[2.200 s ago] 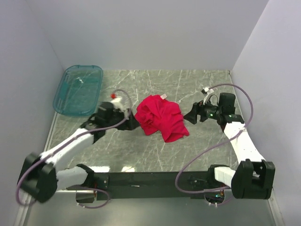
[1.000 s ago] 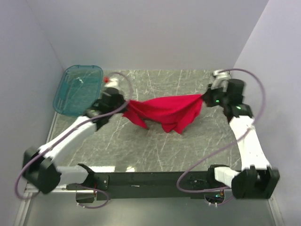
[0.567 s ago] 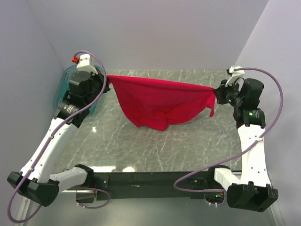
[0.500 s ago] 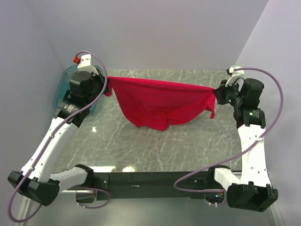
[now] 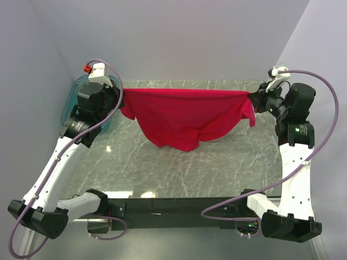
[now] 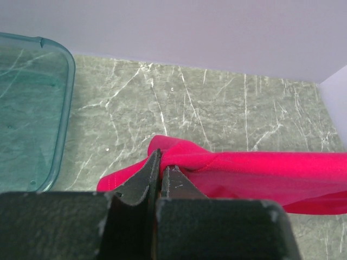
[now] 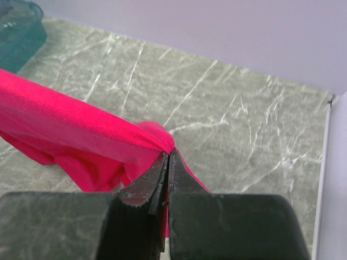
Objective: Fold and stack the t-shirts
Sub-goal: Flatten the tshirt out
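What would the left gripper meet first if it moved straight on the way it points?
The red t-shirt, pinched in the shut left gripper. Past that cloth, probably the marble table, though depth is unclear.

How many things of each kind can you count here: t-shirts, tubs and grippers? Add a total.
red t-shirt: 1
teal tub: 1
grippers: 2 (left gripper, right gripper)
Total: 4
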